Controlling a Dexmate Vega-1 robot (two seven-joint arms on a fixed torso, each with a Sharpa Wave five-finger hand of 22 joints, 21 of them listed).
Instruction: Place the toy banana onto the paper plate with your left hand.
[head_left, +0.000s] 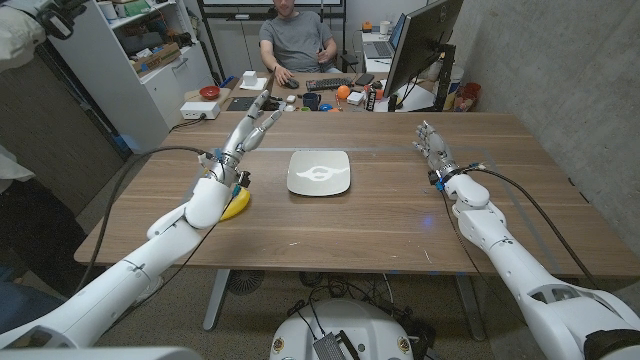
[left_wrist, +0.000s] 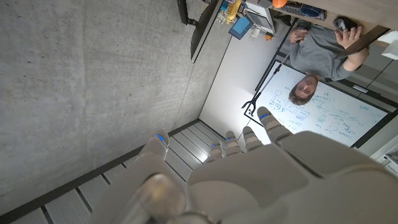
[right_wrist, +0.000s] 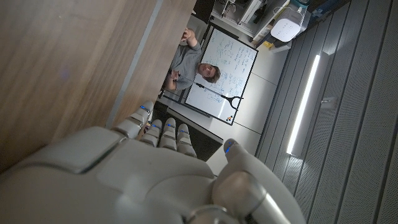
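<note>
The yellow toy banana (head_left: 238, 205) lies on the wooden table (head_left: 380, 220) at the left, partly hidden under my left wrist. My left hand (head_left: 250, 128) is raised above and beyond it, fingers spread and pointing up and away, holding nothing; the left wrist view shows its palm side against wall and ceiling. The white square paper plate (head_left: 320, 172) sits at the table's middle, to the right of the banana, with nothing on it. My right hand (head_left: 432, 143) stands at the right side of the table with its fingers apart and empty, its palm side also seen in the right wrist view.
A person (head_left: 295, 40) sits behind the table at a desk with a keyboard (head_left: 330, 84) and small objects. A monitor (head_left: 420, 45) stands at the back right. White shelving (head_left: 140, 60) is at the back left.
</note>
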